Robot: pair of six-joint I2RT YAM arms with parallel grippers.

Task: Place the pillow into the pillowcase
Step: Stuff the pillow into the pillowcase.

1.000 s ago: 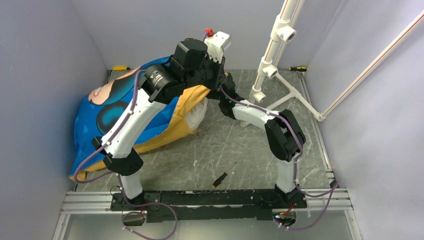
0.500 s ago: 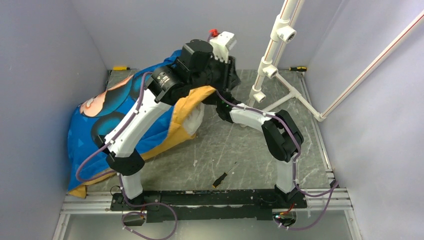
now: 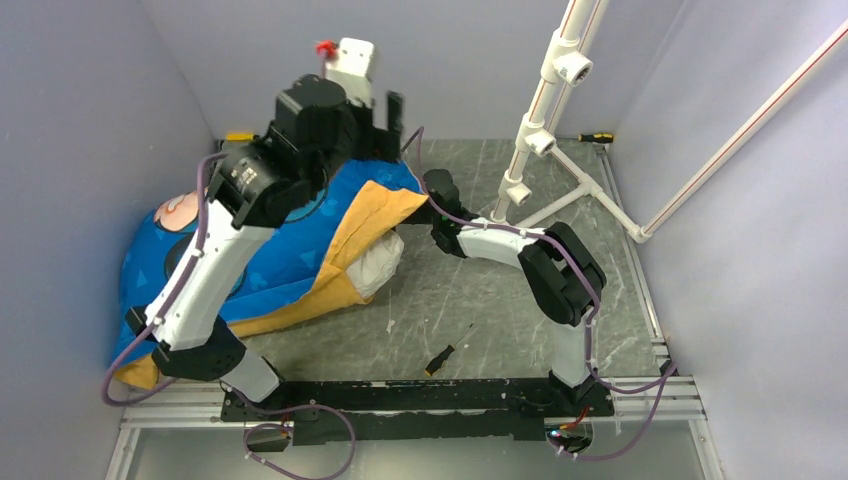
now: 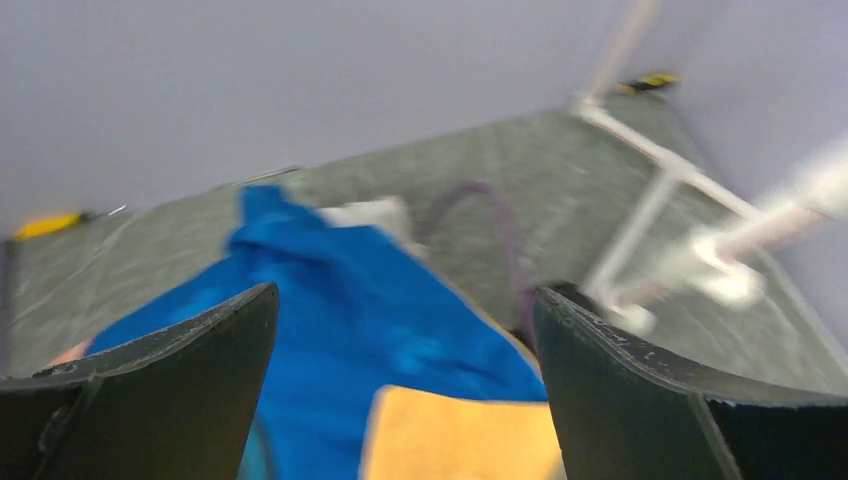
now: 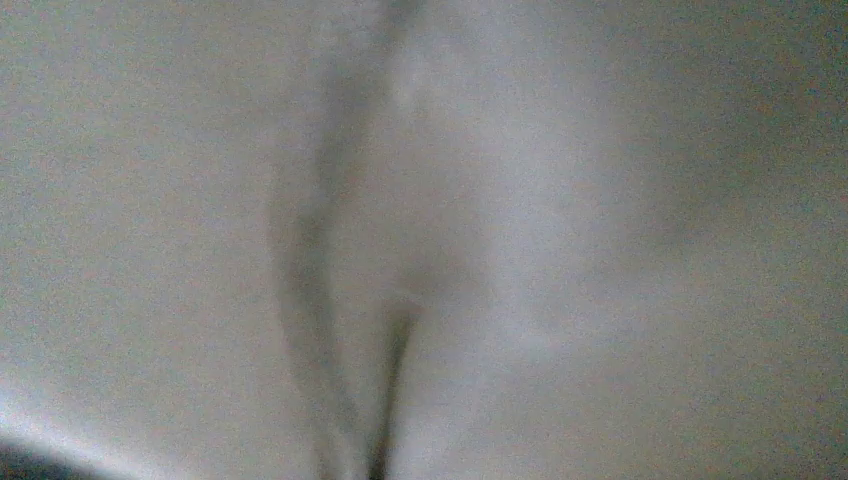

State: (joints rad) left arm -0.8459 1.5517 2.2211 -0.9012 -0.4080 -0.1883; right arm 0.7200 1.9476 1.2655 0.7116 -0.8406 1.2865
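**Left gripper wide open above the pillowcase, right gripper buried at its mouth**

We see the left gripper raised off the desk, its jaws spread wide and holding nothing. Directly below and ahead of it lies the pillowcase, blue side up, with an orange-yellow flap showing just beneath the jaws. The wrist view is blurred, so finer detail of the cloth escapes us.

The pillow is mostly inside the pillowcase, which bulges over it. One white end pokes out under the orange flap, below the left gripper and to its right.

The right arm reaches in low at that same opening, and the right gripper is hidden by the flap. Its own camera shows only blurred white fabric pressed up close. Its jaws are together, but we cannot tell whether any cloth is pinched between them.

Nearer the arm bases than either gripper, a small screwdriver lies on the desk.
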